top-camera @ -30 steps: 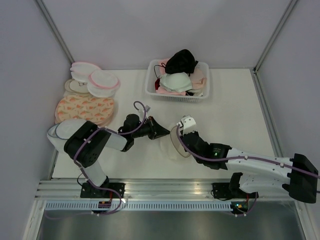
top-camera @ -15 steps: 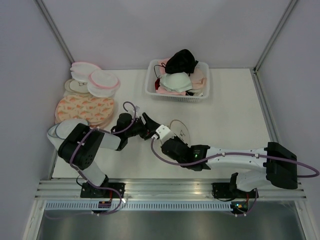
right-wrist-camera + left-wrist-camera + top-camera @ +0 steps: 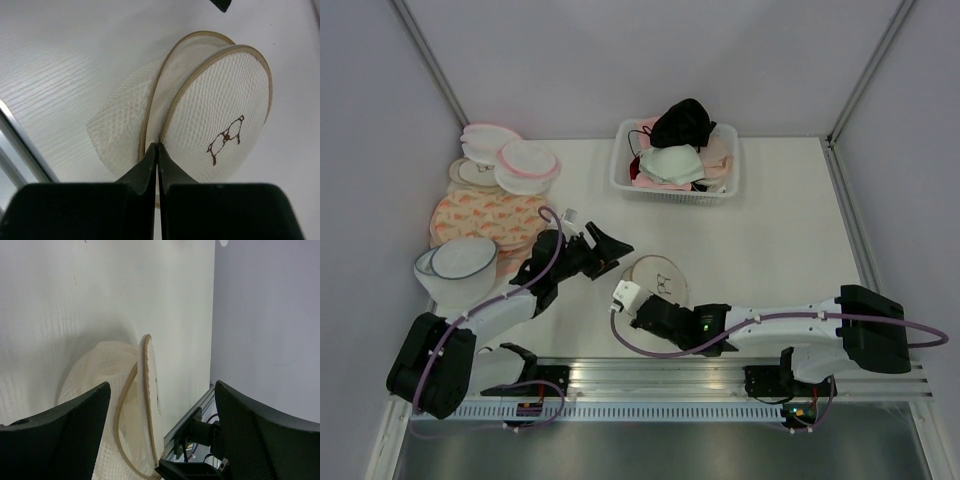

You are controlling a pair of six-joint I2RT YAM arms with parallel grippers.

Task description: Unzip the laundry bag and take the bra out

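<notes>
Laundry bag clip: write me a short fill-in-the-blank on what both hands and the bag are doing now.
1. The right hand is ___ on the laundry bag at its tan rim.
2. The left hand is ___, holding nothing.
3. The bra topping the pile in the basket is ___.
Missing words: shut; open; black.

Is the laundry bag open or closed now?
Partly open: the laundry bag lid rim stands apart from the body rim, meeting at the shut right end effector.

Left arm (image 3: pixel 505 305) low, left fingers (image 3: pixel 270 440) spread wide; right arm (image 3: pixel 770 318) stretched leftward, right fingers (image 3: pixel 142 174) pressed together.
</notes>
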